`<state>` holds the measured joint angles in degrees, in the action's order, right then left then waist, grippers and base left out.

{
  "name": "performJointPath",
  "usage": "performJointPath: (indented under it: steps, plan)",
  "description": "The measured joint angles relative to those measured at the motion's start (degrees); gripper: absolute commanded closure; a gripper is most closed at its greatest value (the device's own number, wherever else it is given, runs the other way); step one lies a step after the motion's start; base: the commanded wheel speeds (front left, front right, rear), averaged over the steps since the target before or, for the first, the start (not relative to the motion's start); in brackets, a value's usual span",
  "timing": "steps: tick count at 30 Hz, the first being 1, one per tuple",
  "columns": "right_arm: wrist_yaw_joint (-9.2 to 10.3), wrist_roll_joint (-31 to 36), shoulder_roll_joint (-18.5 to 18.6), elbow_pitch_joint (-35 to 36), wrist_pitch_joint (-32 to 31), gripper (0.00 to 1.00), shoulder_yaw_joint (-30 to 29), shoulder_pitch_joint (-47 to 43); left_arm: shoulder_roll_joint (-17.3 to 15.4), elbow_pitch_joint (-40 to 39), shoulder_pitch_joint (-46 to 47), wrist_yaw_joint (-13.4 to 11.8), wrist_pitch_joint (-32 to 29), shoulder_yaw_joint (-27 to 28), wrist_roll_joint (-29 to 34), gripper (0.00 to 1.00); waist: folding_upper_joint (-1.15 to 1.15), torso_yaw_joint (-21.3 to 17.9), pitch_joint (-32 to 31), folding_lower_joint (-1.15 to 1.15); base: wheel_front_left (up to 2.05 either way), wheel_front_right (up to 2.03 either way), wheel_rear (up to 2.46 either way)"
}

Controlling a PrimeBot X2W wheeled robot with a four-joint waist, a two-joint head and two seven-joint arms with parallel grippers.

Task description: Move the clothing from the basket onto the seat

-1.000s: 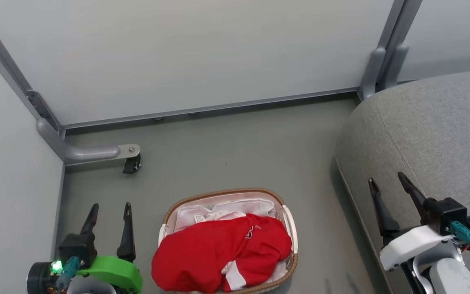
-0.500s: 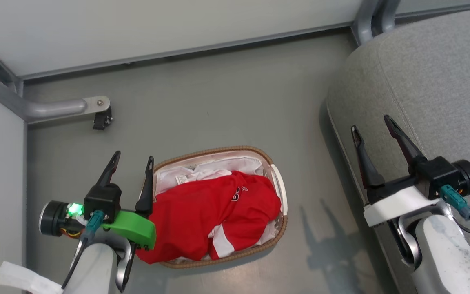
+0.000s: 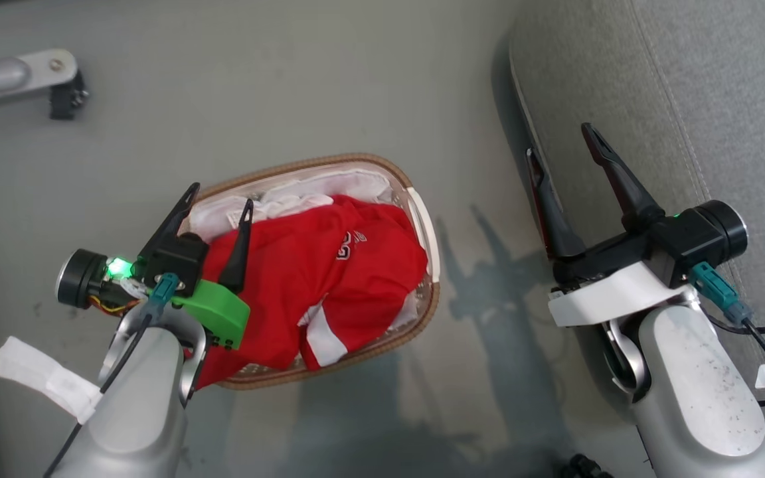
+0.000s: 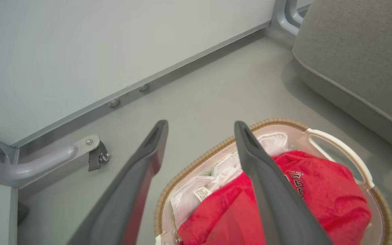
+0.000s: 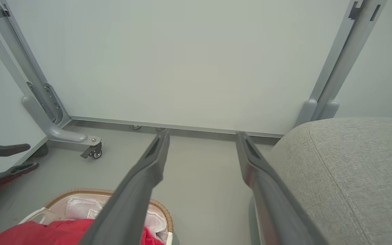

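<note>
Red clothing (image 3: pixel 316 279) lies heaped along the basket (image 3: pixel 356 162). The left end effector (image 3: pixel 221 195), wide and empty, hangs over the basket's left end, nearest. The right end effector (image 3: pixel 557 139), equally wide, stands well right of the basket.

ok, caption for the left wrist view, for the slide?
Open left gripper near the basket of red clothing; grey seat beyond.

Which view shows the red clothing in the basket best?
Head view: the clothing lies almost whole in the basket. Left wrist view hides part behind its jaws; right wrist view catches a red strip.
</note>
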<state>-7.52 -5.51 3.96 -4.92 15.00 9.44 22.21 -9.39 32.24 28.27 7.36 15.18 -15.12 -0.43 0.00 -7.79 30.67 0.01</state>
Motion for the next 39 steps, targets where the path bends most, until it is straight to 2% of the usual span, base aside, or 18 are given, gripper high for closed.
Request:
performJointPath:
  steps: [11,22,27,33,37,38,39]
  plan:
    - [0.0,-1.4,-0.9,-0.2,0.0,0.0,2.0,0.8,-3.5,15.0,7.4,0.0,0.0,-9.5,-2.5,0.0,0.0,-5.3,8.2,-0.01,0.0,0.0,0.0]
    - [0.0,-3.5,-1.0,0.7,0.0,0.0,3.8,0.8,-3.9,32.1,15.4,0.1,-0.6,-15.0,-1.9,0.0,0.0,-9.3,13.5,-0.01,0.0,0.0,0.0]
    - [0.0,-4.1,-1.0,1.0,0.0,0.0,4.4,0.9,-2.9,38.1,18.6,0.2,-4.8,-15.6,-2.4,0.0,0.0,-10.5,15.5,-0.01,0.0,0.0,0.0]
    - [0.0,-4.9,-1.0,1.3,0.0,0.0,5.5,1.4,-2.7,40.5,19.7,-0.1,-10.9,-16.7,-2.4,0.0,0.0,-11.5,17.0,-0.01,0.0,0.0,0.0]
    - [0.0,-5.1,-1.0,2.0,0.0,0.0,6.0,2.0,-2.8,40.8,20.4,-0.6,-12.4,-17.5,-2.0,0.0,0.0,-11.8,17.7,-0.01,0.0,0.0,0.0]
    - [0.0,-5.1,-1.0,2.1,0.0,0.0,6.0,2.0,-2.8,40.9,20.5,-0.8,-12.9,-17.5,-2.1,0.09,0.0,-11.8,17.8,-0.01,0.0,0.0,0.0]
    - [0.0,-5.1,-1.0,2.2,0.0,0.0,6.0,2.0,-2.8,41.0,20.6,-0.8,-13.5,-17.7,-2.1,0.58,0.0,-11.8,18.0,-0.01,0.0,0.0,0.0]
